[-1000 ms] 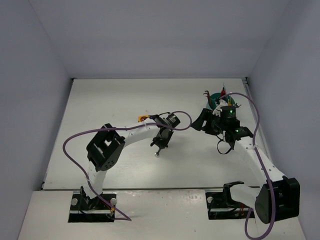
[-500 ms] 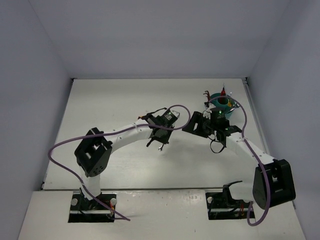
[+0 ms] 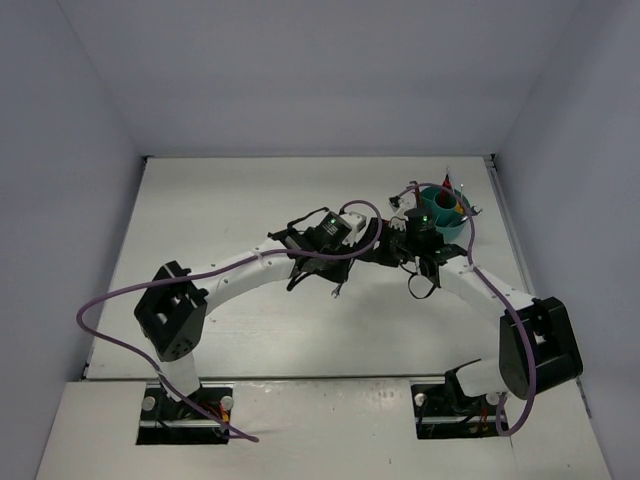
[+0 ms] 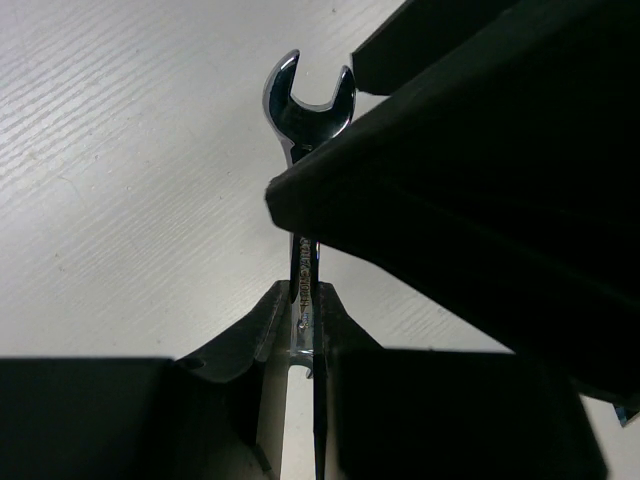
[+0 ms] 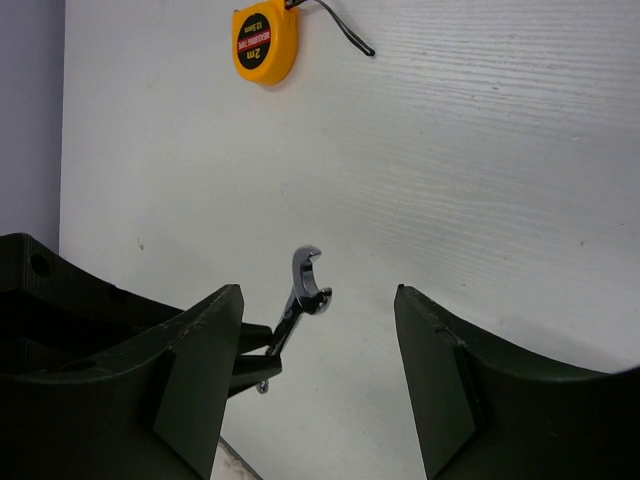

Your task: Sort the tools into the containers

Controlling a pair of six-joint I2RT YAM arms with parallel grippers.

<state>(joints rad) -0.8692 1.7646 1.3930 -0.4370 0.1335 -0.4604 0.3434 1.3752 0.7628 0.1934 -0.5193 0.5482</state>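
Swung rightward, my left tool [image 4: 303, 300] pinches the slim silver wrench [image 4: 305, 110] lengthwise, left of the round teal plastic cup [image 3: 455, 228], my spread right tool [image 5: 318, 292] between them.

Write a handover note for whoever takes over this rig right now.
Left gripper: shut on a silver wrench, not yet at the cup.
Right gripper: open, empty, facing that wrench.
Teal cup: far right of the table, several tools already standing in it.
Tape measure: lying on the table, untouched.
Left to do: wrench and tape measure into the cup.
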